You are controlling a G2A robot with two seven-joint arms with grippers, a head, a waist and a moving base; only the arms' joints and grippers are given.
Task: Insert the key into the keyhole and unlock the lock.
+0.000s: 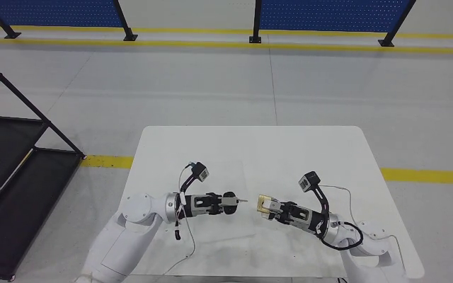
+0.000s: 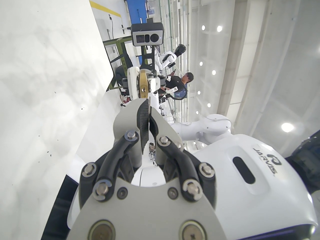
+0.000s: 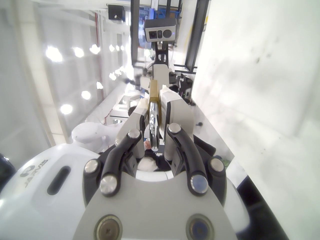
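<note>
Jaws of the left arm are pressed together on a thin silver metal key (image 2: 149,104). We see its head gripped between their ribbed black pads (image 2: 143,118), with the blade sticking out past them. Straight ahead of the left jaws sits a small rectangular brass padlock (image 2: 143,86), pinched by the right jaws, whose white fingers (image 3: 175,111) close on its two flat sides. In the right wrist view we find the padlock's brass body (image 3: 153,92) out at the fingertips. Its curved silver shackle (image 3: 153,123) lies back between the fingers, toward the wrist.

The two pairs of jaws point at each other, tip to tip, over the white rectangular counter (image 1: 297,156). In the top view the key (image 1: 242,201) reaches forward from the left jaws and ends just short of the padlock (image 1: 265,204), with a narrow gap between them. In the left wrist view the key's tip lines up with the end face of the brass body, but from there we cannot tell whether it touches that face or sits in the keyhole. Both things are held off the counter surface.

Well behind the left jaws, past the counter's edge, stands a black metal frame rack (image 1: 28,177) on the grey floor.
</note>
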